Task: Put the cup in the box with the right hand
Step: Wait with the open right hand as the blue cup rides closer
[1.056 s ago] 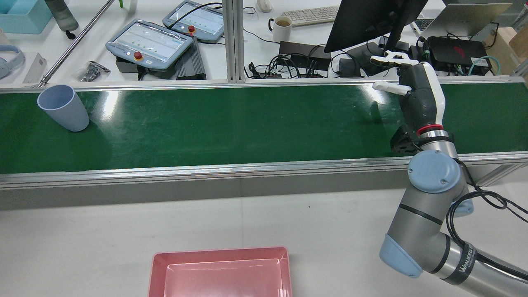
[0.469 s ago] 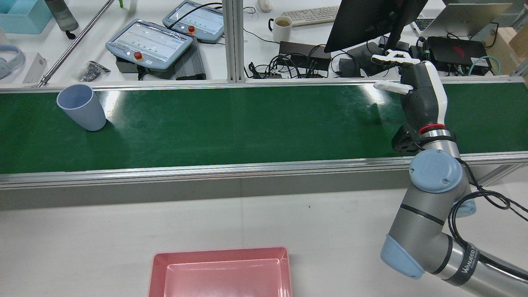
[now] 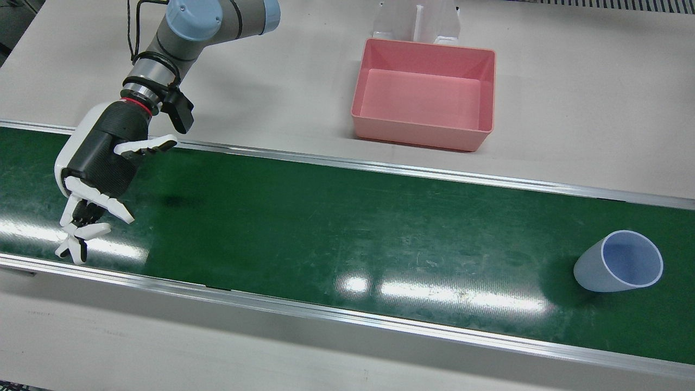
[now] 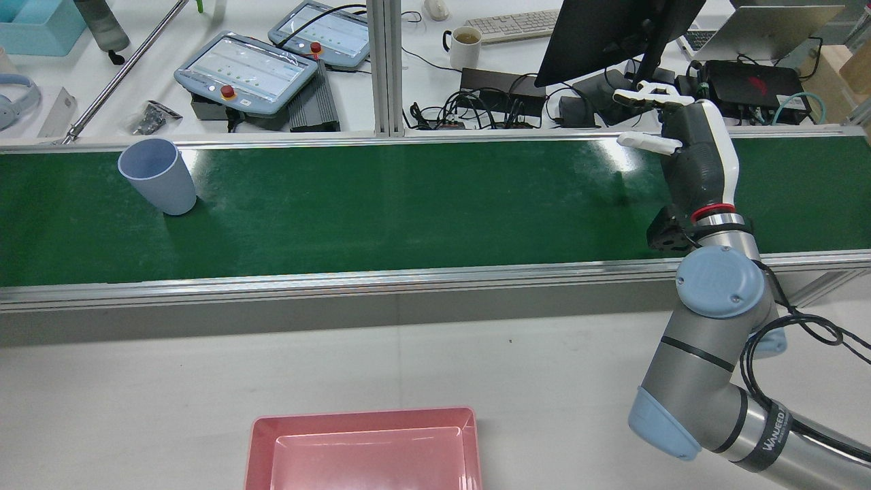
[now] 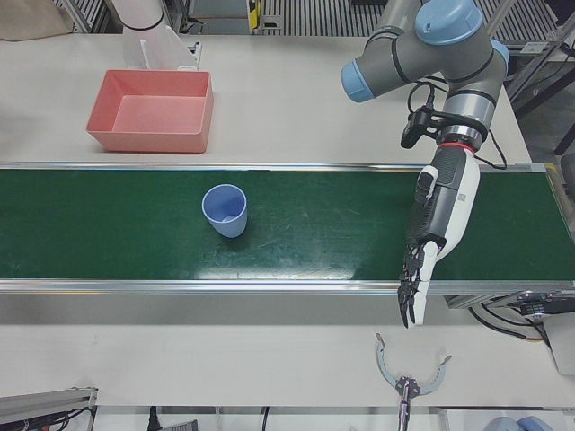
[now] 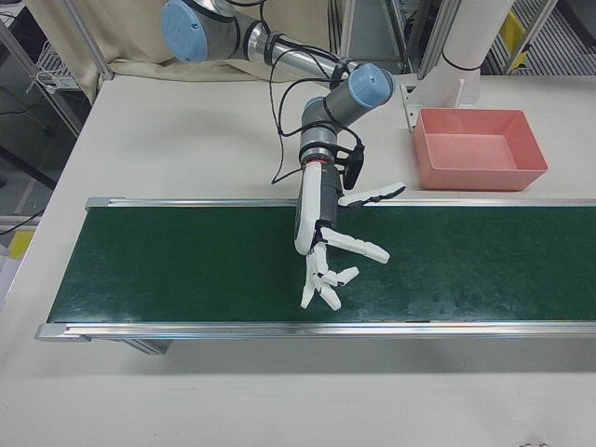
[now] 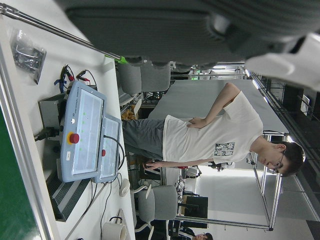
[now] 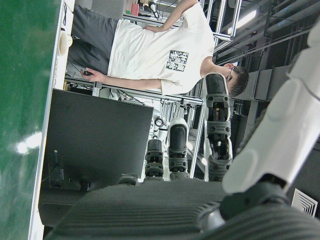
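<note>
Cup (image 3: 619, 269) upright on green belt (image 3: 326, 228), well apart from right hand (image 3: 100, 163), fingers (image 3: 81, 239) spread, empty

1. Illumination: bright, even overhead light in all views; colours read true.
2. Glare: white streaks on the glossy green belt (image 3: 347, 228), strongest along its operator-side edge in the front view and near the far rail in the rear view.
3. Shadows: soft, short; a faint dark patch beside the cup (image 3: 619, 269) (and one under the right hand (image 3: 100, 163)).
4. Focus: fixed views sharp; in both hand views the nearby fingers (image 8: 217, 130) are blurred, the background clear.
5. Hand views: ceiling lamps blown out.
</note>
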Tool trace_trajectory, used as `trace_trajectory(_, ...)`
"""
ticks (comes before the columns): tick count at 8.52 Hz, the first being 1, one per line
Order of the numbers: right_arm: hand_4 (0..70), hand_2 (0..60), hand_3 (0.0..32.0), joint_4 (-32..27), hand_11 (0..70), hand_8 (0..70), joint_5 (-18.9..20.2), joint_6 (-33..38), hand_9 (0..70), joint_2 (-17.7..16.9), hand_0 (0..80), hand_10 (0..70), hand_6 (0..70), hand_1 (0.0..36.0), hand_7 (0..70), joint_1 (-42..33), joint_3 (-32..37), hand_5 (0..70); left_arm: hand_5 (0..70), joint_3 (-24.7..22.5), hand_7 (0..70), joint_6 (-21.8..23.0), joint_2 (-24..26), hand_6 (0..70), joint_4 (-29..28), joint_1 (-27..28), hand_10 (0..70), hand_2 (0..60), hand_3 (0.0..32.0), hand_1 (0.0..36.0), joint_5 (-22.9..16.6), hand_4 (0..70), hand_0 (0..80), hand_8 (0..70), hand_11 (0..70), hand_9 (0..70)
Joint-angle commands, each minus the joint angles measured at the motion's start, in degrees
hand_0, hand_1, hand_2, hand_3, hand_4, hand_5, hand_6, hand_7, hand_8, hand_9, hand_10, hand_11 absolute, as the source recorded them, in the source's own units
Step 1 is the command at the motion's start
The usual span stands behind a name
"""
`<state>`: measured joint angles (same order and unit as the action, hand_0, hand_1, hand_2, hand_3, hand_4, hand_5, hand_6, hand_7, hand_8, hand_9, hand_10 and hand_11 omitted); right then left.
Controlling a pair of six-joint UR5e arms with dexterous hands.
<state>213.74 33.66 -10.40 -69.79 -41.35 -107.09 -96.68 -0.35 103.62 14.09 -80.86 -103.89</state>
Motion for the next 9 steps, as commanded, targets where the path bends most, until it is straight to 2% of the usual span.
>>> trace_trajectory(1, 67.2, 0.0, 0.0, -0.08, 0.0, 6.4, 0.00, 0.03, 20.6, -0.17, 49.4, 0.0, 11.9, 1.1, 62.6, -0.31, 0.04, 0.5, 0.0, 0.09, 0.0, 0.00, 0.00, 0.0, -0.03, 0.00, 0.0, 0.0, 0.0, 0.0, 0.00, 0.0, 0.0, 0.0, 0.0, 0.0)
trace_trajectory(6, 70.0, 0.0, 0.0, -0.52, 0.0, 7.1, 0.09, 0.03, 22.0, -1.31, 49.1, 0.0, 12.7, 0.6, 66.0, -1.01, 1.80, 0.4, 0.0, 0.09, 0.0, 0.00, 0.00, 0.0, -0.03, 0.00, 0.0, 0.0, 0.0, 0.0, 0.00, 0.0, 0.0, 0.0, 0.0, 0.0)
trace_trajectory(8, 70.0, 0.0, 0.0, 0.01, 0.0, 7.5, 4.45, 0.12, 22.8, -1.31, 49.1, 0.0, 13.2, 0.5, 68.1, -3.38, 2.06, 0.4, 0.0, 0.09, 0.0, 0.00, 0.00, 0.0, -0.03, 0.00, 0.0, 0.0, 0.0, 0.0, 0.00, 0.0, 0.0, 0.0, 0.0, 0.0)
trace_trajectory(9, 70.0, 0.0, 0.0, -0.07, 0.0, 7.8, 5.26, 0.12, 23.9, -1.40, 48.4, 0.0, 14.1, 4.3, 70.0, -3.91, 2.76, 0.4, 0.0, 0.09, 0.0, 0.00, 0.00, 0.0, -0.03, 0.00, 0.0, 0.0, 0.0, 0.0, 0.00, 0.0, 0.0, 0.0, 0.0, 0.0)
